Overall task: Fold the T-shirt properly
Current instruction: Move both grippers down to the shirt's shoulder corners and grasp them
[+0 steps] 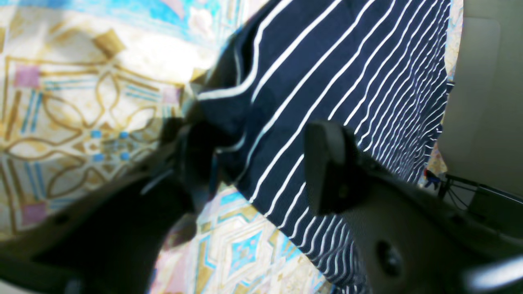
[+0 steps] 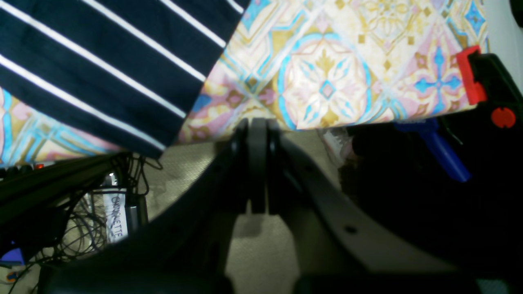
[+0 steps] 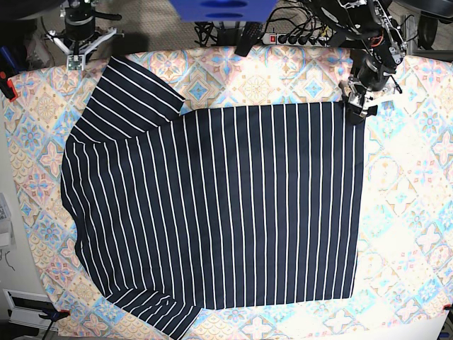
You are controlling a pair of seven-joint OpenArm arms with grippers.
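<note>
- Overhead, the T-shirt (image 3: pixel 212 212) lies spread flat across the middle of the tablecloth (image 3: pixel 417 212). It is dark navy with thin white stripes. Its collar end points to 9 o'clock and its hem to 3 o'clock, so its long axis runs 9 to 3.
- One sleeve reaches toward 11 o'clock; the other toward 7 o'clock.
- The left gripper (image 3: pixel 359 106) sits at the hem corner at 2 o'clock, right on the shirt's edge.
- In its wrist view, the left gripper (image 1: pixel 261 163) has its fingers apart, straddling that bunched corner; whether cloth is pinched I cannot tell.
- The right gripper (image 2: pixel 257 134) has its fingers pressed together and empty. It hangs near the table edge by the 11 o'clock sleeve; the base view shows it clearly.
- My judgement: the left arm is nearer the hem; any fold would carry this corner toward 9 o'clock.
- A red-and-black clamp (image 2: pixel 474 77) grips the tablecloth's edge; cables (image 3: pixel 297 32) lie beyond 12 o'clock. Nothing rests on the shirt.
</note>
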